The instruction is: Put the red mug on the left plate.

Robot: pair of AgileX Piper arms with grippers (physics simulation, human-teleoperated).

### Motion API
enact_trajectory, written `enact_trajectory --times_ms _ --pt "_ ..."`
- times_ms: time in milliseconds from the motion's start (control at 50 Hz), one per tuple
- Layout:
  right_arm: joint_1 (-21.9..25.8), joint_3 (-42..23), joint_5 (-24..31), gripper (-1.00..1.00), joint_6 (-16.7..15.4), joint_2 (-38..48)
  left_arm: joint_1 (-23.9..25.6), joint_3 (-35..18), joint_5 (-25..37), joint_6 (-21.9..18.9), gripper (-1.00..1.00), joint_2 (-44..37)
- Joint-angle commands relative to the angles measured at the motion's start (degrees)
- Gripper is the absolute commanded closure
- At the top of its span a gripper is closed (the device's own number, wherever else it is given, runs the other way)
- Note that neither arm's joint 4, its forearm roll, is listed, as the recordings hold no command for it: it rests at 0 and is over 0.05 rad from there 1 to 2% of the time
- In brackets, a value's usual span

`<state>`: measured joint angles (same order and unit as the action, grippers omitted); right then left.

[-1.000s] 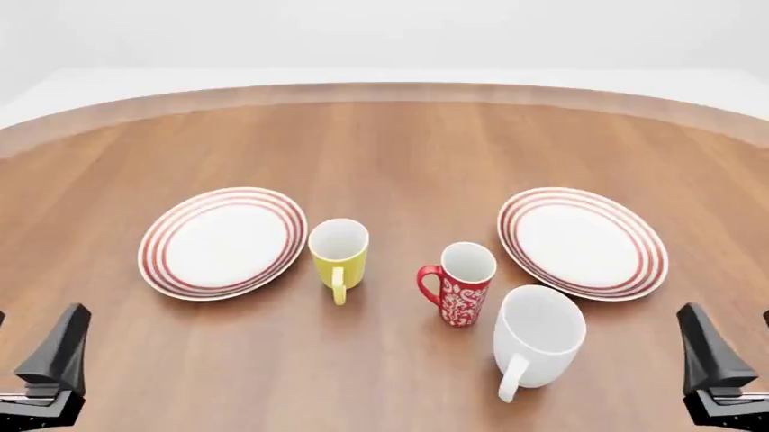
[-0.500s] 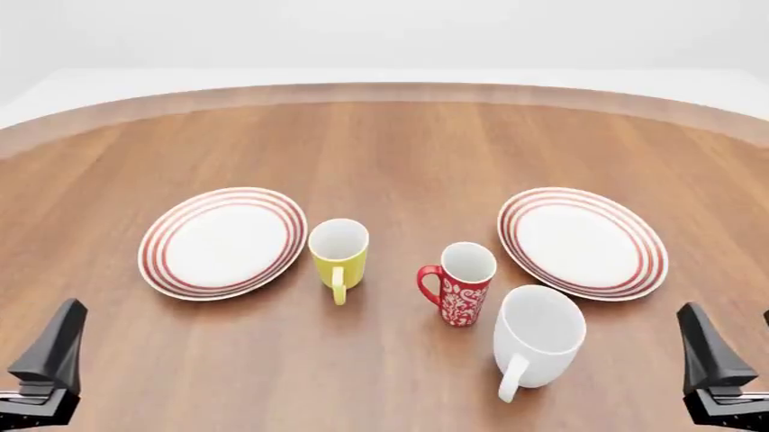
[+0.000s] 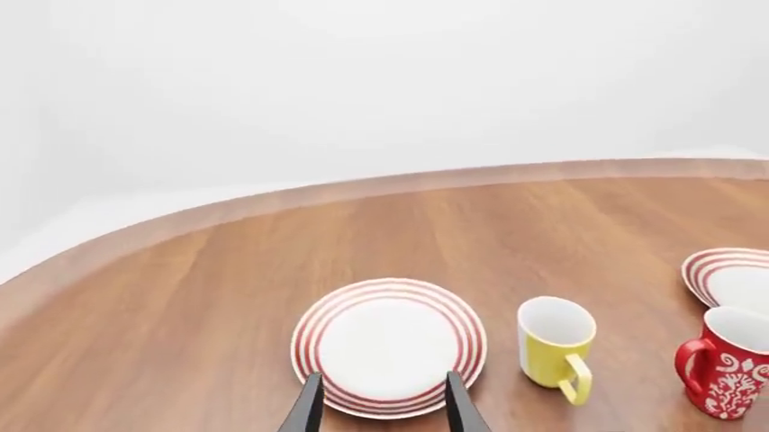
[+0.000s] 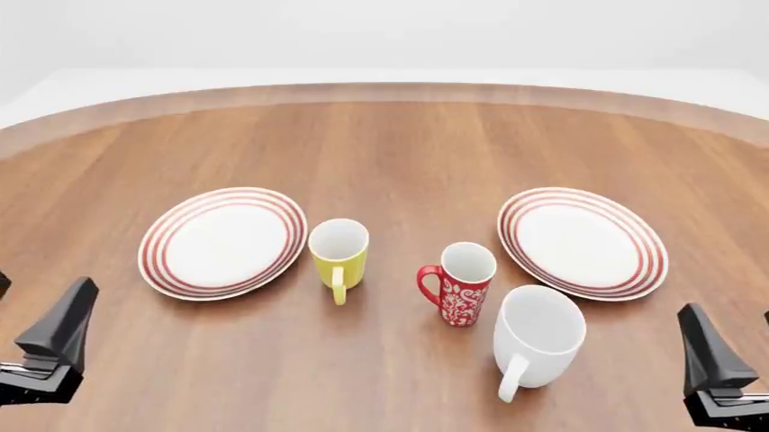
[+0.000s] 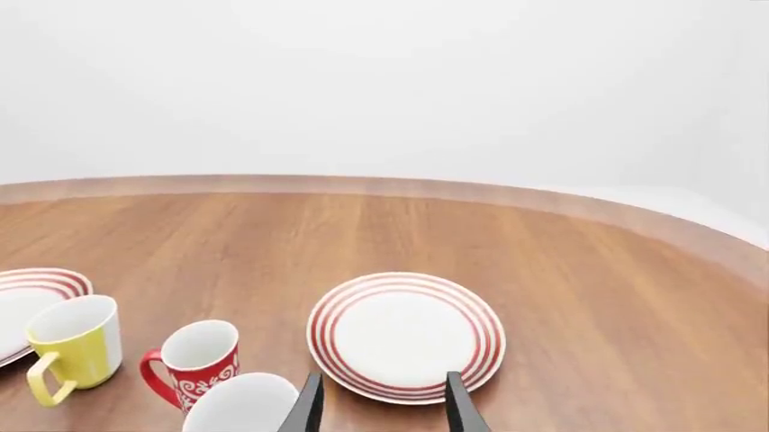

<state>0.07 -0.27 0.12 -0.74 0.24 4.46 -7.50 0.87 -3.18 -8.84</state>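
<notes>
We see the left end effector (image 3: 378,405) and right end effector (image 5: 382,403) with fingers spread apart, holding nothing, low at the near edge of the surface (image 4: 409,144). The red mug (image 4: 463,283) stands upright and empty near the middle, between the empty yellow mug (image 4: 339,256) and the empty white mug (image 4: 538,337). The left plate (image 4: 222,241) and right plate (image 4: 583,241) carry nothing.

Two ringed plates: left plate (image 4: 222,241), right plate (image 4: 583,241). Three mugs (red mug (image 4: 460,283), yellow mug (image 4: 339,258), white mug (image 4: 536,337)).
</notes>
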Motion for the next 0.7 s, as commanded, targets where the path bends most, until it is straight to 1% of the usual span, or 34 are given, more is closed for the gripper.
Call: enact_trajectory --times_ms 20,120,240,280,320,500,580,660,700 --pt "0.15 0.04 -0.03 -1.00 -0.28 -0.12 3.48 -3.13 -3.61 -2.58 -1.00 -7.50" --pt "0.22 0.06 -0.10 -1.00 -0.39 -0.03 5.37 -3.18 -7.50 -4.79 -1.00 -11.78" --pt "0.37 0.10 -0.08 -1.00 -0.65 -0.15 6.87 -3.90 -11.73 -5.99 -1.00 -17.23" --pt "0.45 0.11 -0.14 -1.00 -0.78 -0.13 8.04 -4.26 -13.00 -6.56 -1.00 -18.82" --pt "0.52 0.09 -0.12 -1.00 -0.89 -0.15 7.87 -4.71 -14.33 -6.54 -1.00 -20.66" --pt "0.68 -0.03 -0.16 -1.00 -1.34 -0.20 10.40 -7.23 -15.45 -6.87 -1.00 -24.81" --pt "0.77 0.03 -0.23 -1.00 -1.53 -0.18 12.47 -8.14 -15.96 -7.81 -1.00 -26.67" --pt "0.71 0.01 -0.17 -1.00 -1.61 -0.17 14.64 -8.34 -17.35 -9.95 -1.00 -28.28" --pt "0.73 0.05 -0.23 -1.00 -1.63 -0.17 14.77 -8.96 -17.80 -10.03 -1.00 -29.26"
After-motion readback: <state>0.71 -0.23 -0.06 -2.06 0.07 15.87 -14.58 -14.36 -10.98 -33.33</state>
